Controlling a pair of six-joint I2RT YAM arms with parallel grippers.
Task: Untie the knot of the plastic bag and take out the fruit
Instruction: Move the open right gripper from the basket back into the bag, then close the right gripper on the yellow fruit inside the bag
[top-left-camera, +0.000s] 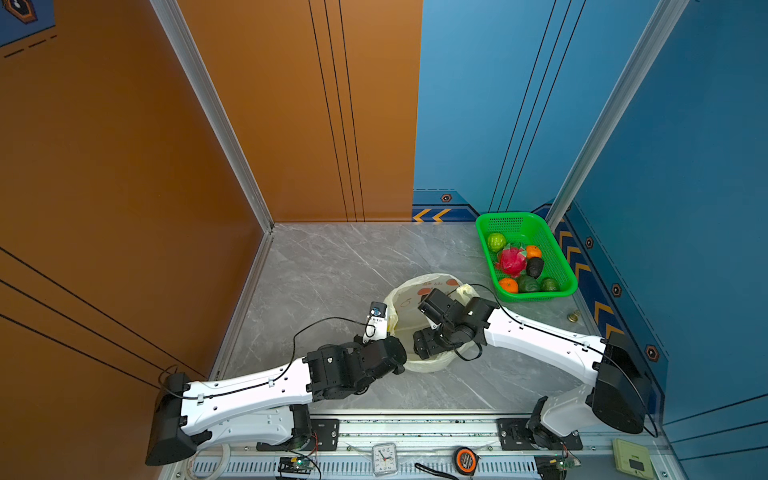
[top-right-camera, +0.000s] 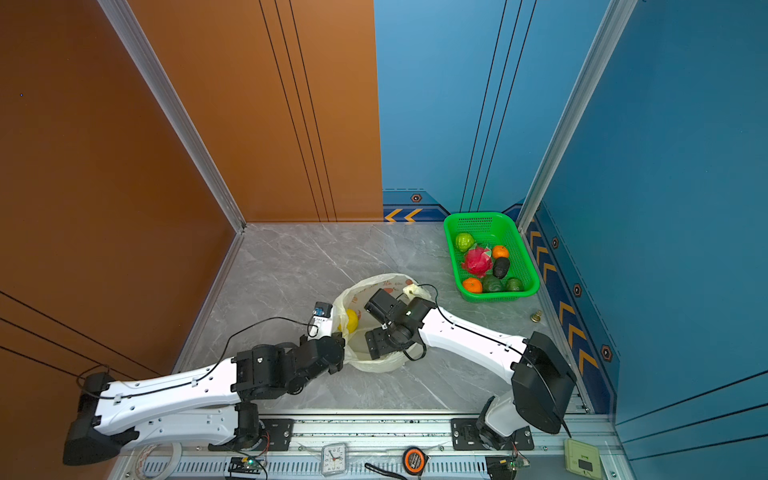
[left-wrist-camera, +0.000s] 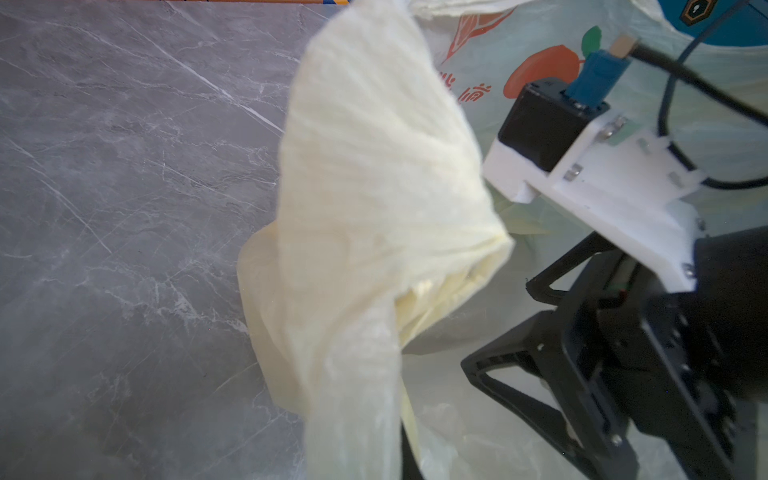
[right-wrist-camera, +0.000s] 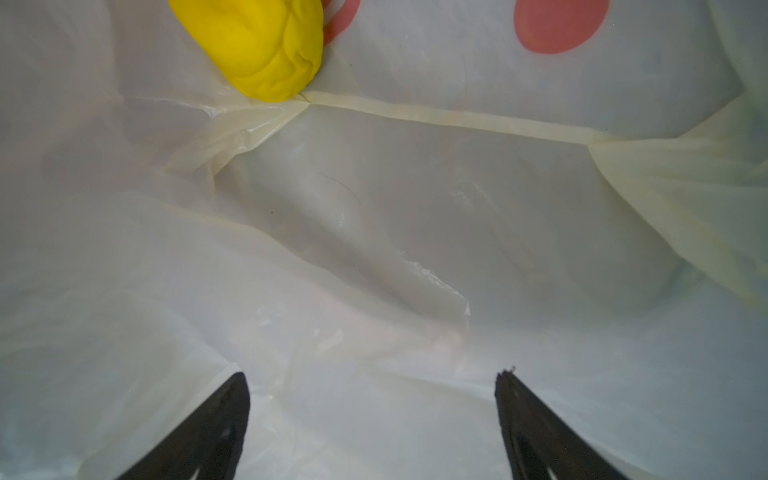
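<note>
A thin, translucent cream-yellow plastic bag (top-left-camera: 428, 279) is seen crumpled near the middle of the tabletop (top-left-camera: 332, 266), its mouth standing open. The tabletop is a smooth grey stone-look slab crossed by pale veins. Orange-red fruit pictures and red characters are printed on the film; the characters are too blurred to be read.

A bunched, finely creased loop handle (left-wrist-camera: 374, 166) is pinched by the left gripper (top-left-camera: 391, 332) at the bag's 9 o'clock rim, the jaws pressed together on the plastic. The right gripper (right-wrist-camera: 374, 376) is lowered into the bag from 3 o'clock, its black tapered fingers spread wide with nothing between them. A lumpy, matt yellow fruit (right-wrist-camera: 257, 45) is lying on the bag's floor toward 9 o'clock.

At 2 o'clock from the bag a green perforated plastic basket (top-left-camera: 536, 297) is set by the blue wall. In it are held a pink-red dragon fruit (top-left-camera: 511, 262), two oranges (top-left-camera: 534, 251), a dark avocado (top-left-camera: 535, 267) and three green fruits (top-left-camera: 496, 242).

The table is enclosed by an orange panel from 9 to 12 o'clock and blue panels from 12 to 3, joined by aluminium posts; yellow chevrons are printed on the dark skirting. At 6 o'clock, a small clock (top-left-camera: 384, 457) and a tape measure (top-left-camera: 465, 459) are laid on the slotted metal rail.
</note>
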